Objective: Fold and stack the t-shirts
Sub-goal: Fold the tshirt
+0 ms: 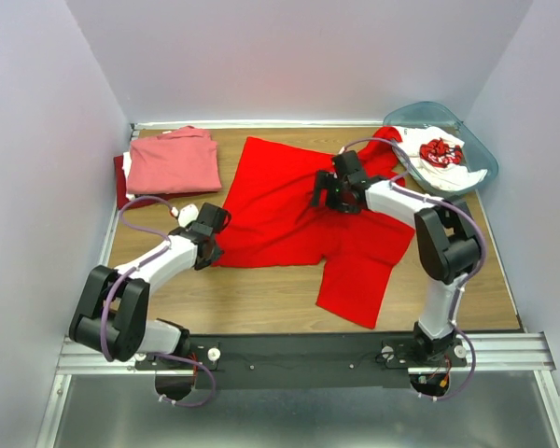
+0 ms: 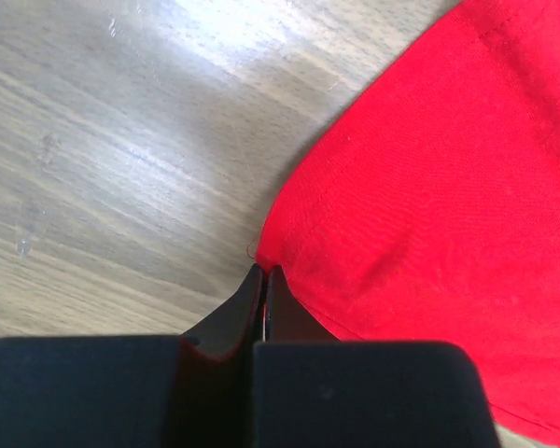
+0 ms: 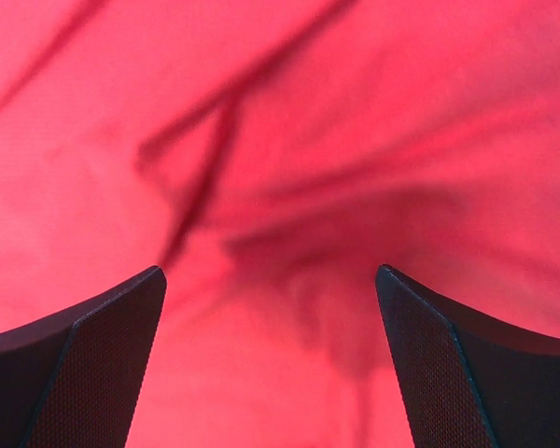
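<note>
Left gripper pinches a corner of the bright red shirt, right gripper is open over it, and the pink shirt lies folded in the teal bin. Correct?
No: the top view shows the pink shirt folded at the far left of the table, not in the teal bin. The left gripper pinching a corner of the bright red shirt and the open right gripper over it are right.
</note>
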`<state>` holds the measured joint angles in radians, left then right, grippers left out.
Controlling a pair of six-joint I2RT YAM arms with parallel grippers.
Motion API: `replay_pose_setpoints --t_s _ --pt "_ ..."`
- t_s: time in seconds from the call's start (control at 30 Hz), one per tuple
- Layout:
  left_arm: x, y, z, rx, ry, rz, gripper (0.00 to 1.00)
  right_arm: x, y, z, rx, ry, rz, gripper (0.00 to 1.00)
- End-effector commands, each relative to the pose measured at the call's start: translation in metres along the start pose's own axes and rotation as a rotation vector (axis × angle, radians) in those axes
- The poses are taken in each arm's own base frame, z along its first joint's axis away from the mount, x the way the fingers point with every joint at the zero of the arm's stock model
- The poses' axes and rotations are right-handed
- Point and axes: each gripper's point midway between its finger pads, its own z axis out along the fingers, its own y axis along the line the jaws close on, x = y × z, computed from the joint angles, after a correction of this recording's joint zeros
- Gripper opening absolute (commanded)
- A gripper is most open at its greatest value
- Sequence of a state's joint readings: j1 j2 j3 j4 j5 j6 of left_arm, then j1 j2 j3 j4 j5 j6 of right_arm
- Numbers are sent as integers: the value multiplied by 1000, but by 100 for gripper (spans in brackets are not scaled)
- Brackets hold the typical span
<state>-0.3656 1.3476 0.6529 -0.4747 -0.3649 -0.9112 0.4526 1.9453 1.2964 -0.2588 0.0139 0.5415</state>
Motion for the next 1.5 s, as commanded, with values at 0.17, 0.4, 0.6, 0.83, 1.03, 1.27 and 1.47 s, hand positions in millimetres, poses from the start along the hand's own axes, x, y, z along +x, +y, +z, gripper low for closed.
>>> replay_pose_setpoints --t_s 0.17,0.4,0.6,0.83,1.03,1.27,1.47 --pt "-63 -39 -14 70 -129 65 0 46 -12 -83 62 55 -7 99" --pt "-78 -52 -11 141 -155 111 0 121 -45 -142 189 142 106 98" --pt "-78 -57 -3 182 -149 148 0 190 -61 -190 300 249 244 95" --pt "-79 -56 1 191 -144 147 0 237 -91 -225 397 325 373 94" --pt "-81 -55 -1 199 -141 157 0 258 -109 -229 429 344 416 90" --pt "-87 -49 0 182 -143 170 0 272 -111 -206 418 367 421 74" --pt "-90 -47 1 174 -142 171 0 278 -111 -202 407 384 417 64"
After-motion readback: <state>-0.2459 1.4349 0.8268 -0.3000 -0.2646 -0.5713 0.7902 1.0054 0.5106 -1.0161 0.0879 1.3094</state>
